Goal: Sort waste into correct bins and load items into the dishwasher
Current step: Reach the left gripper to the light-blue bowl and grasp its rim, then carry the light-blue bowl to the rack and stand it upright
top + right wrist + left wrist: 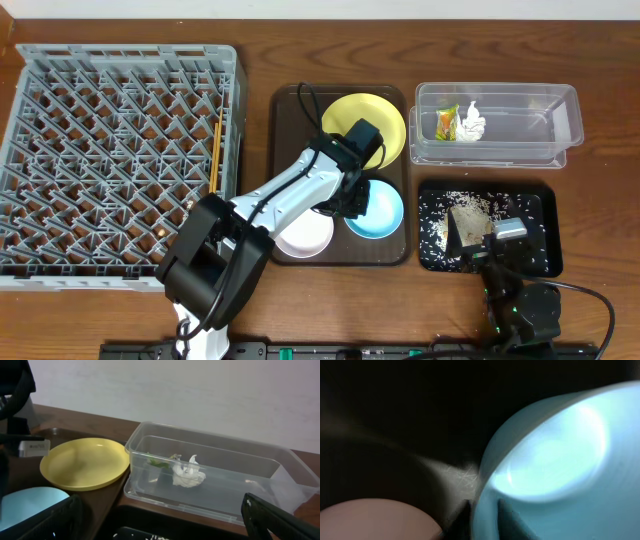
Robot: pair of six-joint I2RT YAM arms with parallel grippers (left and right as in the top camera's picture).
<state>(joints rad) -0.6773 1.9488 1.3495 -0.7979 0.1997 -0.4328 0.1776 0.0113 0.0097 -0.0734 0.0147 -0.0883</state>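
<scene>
My left gripper point(348, 205) point(484, 517) is shut on the rim of the light-blue bowl point(382, 212) point(555, 455), one finger inside and one outside. The bowl sits on the brown serving tray point(285, 110) beside a white bowl point(305, 235) point(370, 520) and the yellow plate point(375, 115) point(82, 462). The clear tub point(560, 110) point(215, 505) holds the orange-and-green wrapper point(446, 123) point(155, 462) and the white tissue point(472, 122) point(189, 474). Rice crumbs point(440, 215) lie in the black tray point(545, 225). My right gripper point(480, 240) point(162, 520) hangs open and empty over that tray.
The grey dish rack point(100, 150) fills the left of the table, with wooden chopsticks point(214, 155) lying near its right edge. My left arm stretches across the brown tray from the front. A wall stands behind the tub.
</scene>
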